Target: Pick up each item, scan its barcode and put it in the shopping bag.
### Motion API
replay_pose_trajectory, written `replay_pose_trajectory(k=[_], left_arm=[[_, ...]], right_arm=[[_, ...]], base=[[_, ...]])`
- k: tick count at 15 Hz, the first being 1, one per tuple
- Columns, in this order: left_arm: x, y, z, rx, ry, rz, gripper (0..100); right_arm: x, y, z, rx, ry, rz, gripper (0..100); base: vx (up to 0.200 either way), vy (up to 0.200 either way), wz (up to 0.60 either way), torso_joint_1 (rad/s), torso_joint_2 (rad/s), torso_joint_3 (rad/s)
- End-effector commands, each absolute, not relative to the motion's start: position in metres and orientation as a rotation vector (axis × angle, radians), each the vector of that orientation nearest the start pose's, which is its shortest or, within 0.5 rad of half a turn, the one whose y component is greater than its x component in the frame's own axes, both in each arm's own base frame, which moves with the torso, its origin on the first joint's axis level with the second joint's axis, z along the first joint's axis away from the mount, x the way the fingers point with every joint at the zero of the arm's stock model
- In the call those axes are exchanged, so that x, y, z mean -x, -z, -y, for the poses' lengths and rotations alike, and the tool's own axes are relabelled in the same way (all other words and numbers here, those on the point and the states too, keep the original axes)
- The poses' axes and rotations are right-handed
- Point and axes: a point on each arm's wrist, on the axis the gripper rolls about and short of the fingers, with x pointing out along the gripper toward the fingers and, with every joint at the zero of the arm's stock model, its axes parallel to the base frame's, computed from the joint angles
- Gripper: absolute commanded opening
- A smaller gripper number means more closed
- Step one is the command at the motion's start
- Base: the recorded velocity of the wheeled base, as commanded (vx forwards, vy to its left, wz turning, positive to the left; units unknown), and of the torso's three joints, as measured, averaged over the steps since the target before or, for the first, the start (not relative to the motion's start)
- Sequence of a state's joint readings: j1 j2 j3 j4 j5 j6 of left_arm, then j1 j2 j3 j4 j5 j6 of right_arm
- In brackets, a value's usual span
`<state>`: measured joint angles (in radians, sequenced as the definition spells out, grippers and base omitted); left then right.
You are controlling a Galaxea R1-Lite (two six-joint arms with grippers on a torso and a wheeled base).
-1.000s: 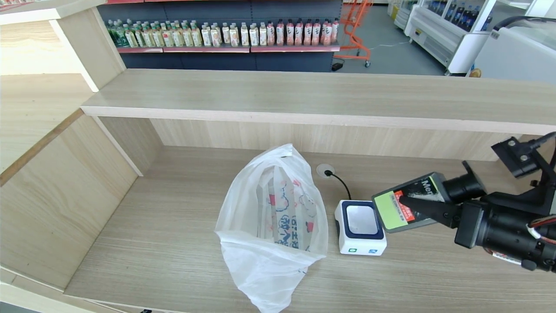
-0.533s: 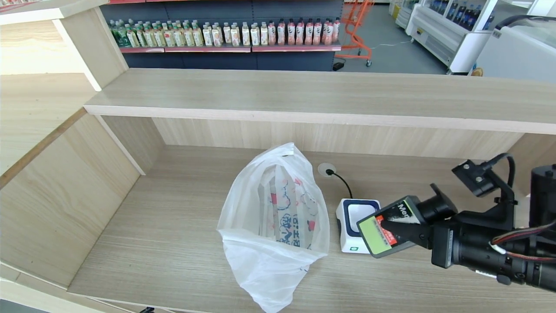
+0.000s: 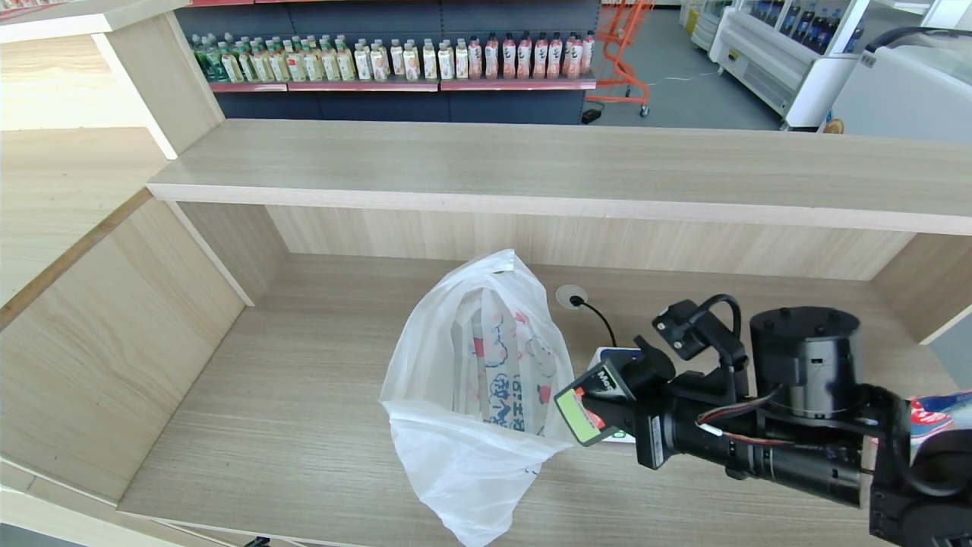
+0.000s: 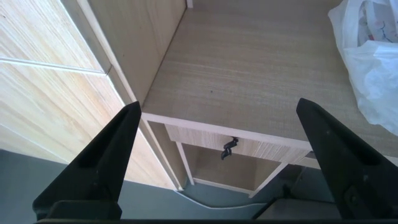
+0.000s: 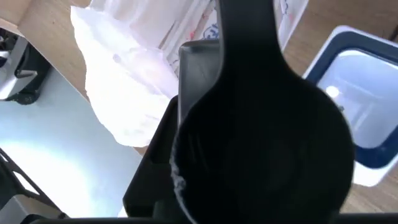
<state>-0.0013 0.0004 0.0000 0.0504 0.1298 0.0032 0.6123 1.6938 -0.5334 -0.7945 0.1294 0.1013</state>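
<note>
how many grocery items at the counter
2: a box in the right gripper, a packet at the far right, partly hidden. The bag may hide more.

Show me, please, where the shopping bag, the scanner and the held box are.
shopping bag [image 3: 456,448], head view, on its bunched lower plastic.
scanner [image 5: 364,87], right wrist view, on its glass window.
box [image 3: 575,415], head view, on its green end face.
</note>
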Motion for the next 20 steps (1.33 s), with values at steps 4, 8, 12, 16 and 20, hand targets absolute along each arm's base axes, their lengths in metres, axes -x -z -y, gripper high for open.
replay_pose_trajectory(k=[4, 8, 12, 16, 20], left_arm=[[0.023, -0.07, -0.003, -0.006, -0.129, -0.051, 100], [0.023, -0.07, -0.003, -0.006, -0.129, -0.051, 100], [0.023, -0.07, -0.003, -0.006, -0.127, -0.051, 100], [0.023, -0.07, -0.003, -0.006, -0.129, -0.051, 100], [0.023, -0.07, -0.003, -0.006, -0.127, -0.051, 100]], right_arm=[[-0.267, -0.076, -0.195, 0.026, -0.761, -0.38, 0], [-0.294, -0.063, -0.215, 0.051, -0.768, -0.35, 0], [-0.303, -0.062, -0.221, 0.07, -0.776, -0.322, 0], [-0.303, -0.091, -0.222, -0.086, -0.776, -0.295, 100], [-0.28, -0.149, -0.197, -0.258, -0.777, -0.248, 100]], base=[[0.0, 0.0, 0.0, 0.0, 0.0, 0.0], [0.0, 0.0, 0.0, 0.0, 0.0, 0.0], [0.0, 0.0, 0.0, 0.0, 0.0, 0.0], [0.0, 0.0, 0.0, 0.0, 0.0, 0.0], [0.0, 0.0, 0.0, 0.0, 0.0, 0.0]])
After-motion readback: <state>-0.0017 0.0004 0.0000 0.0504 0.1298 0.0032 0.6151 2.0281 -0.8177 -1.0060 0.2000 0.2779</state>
